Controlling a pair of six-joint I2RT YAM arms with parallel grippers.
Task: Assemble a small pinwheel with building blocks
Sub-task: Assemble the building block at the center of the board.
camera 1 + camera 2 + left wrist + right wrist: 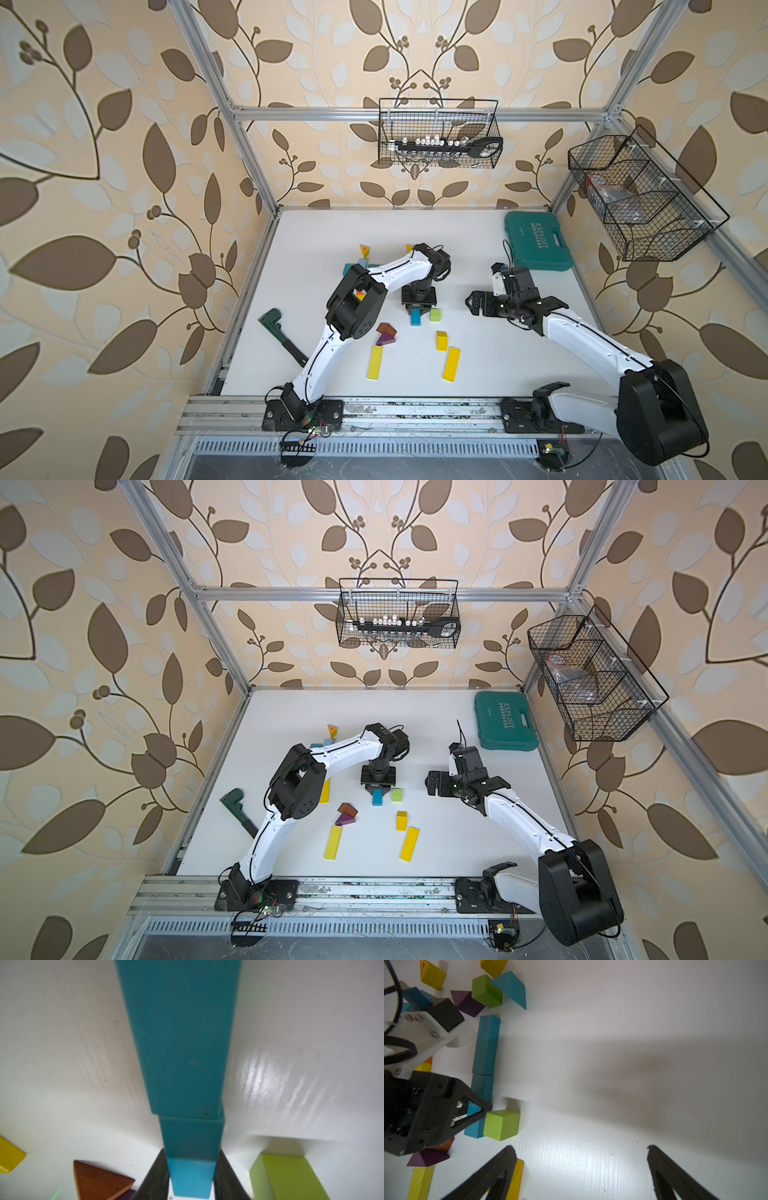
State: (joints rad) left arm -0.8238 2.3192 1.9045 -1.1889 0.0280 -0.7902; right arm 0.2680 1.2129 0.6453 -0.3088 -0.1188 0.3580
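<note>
My left gripper (417,311) points down at mid-table, its fingers pressed on both sides of a short blue bar (192,1176), shut on it. That bar lies end to end with a longer blue bar (485,1043). A light-green cube (501,1124) rests right beside the held bar. Brown (385,329) and purple (385,340) wedges and three yellow bars (375,362) (441,340) (451,363) lie nearer the front. More wedges and a green cube (486,991) cluster behind the left arm. My right gripper (581,1149) hovers open over bare table, right of the cube.
A teal tool case (538,241) lies at the back right. A dark green clamp tool (276,328) lies near the table's left edge. Wire baskets (438,133) (640,195) hang on the back and right walls.
</note>
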